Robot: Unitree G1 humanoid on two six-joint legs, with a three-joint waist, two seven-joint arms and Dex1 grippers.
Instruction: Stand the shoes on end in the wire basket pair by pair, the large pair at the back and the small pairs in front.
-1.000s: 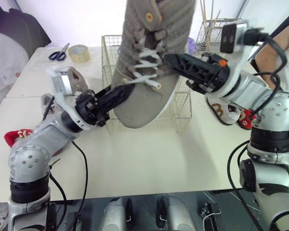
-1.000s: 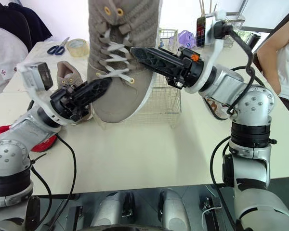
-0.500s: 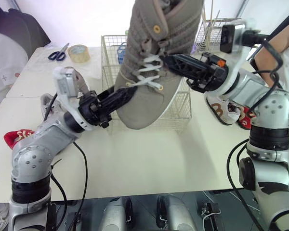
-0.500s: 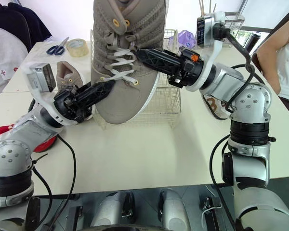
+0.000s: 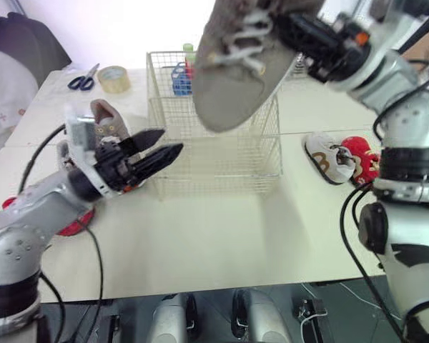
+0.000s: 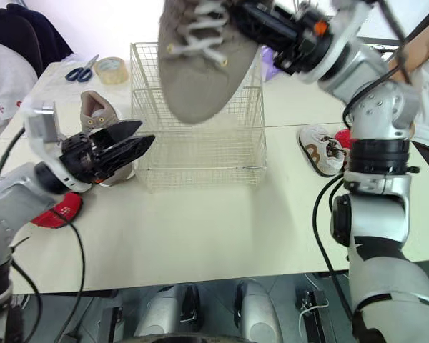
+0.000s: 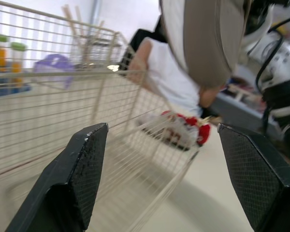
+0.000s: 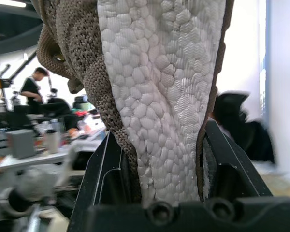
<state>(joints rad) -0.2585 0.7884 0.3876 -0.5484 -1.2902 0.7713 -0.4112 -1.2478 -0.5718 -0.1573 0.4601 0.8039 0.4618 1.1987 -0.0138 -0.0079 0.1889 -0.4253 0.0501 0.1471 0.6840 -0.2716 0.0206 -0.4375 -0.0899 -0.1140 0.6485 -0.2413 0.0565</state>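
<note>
Right tool (image 8: 159, 137), jaws closed on the large grey-brown knit shoe (image 5: 236, 78) with white laces and white sole, holds it toe-down in the air over the cream wire basket (image 5: 214, 153). Left tool (image 5: 167, 142), jaws parted and empty, hovers just beside the basket's left front corner. Basket stands on the pale tabletop (image 5: 222, 229), toward its far edge. Matching grey-brown shoe (image 5: 107, 118) lies near the left edge, with a red small shoe (image 6: 56, 211) in front of it. White small shoe (image 5: 330, 158) and second red shoe (image 5: 359, 158) lie together near the right edge.
</note>
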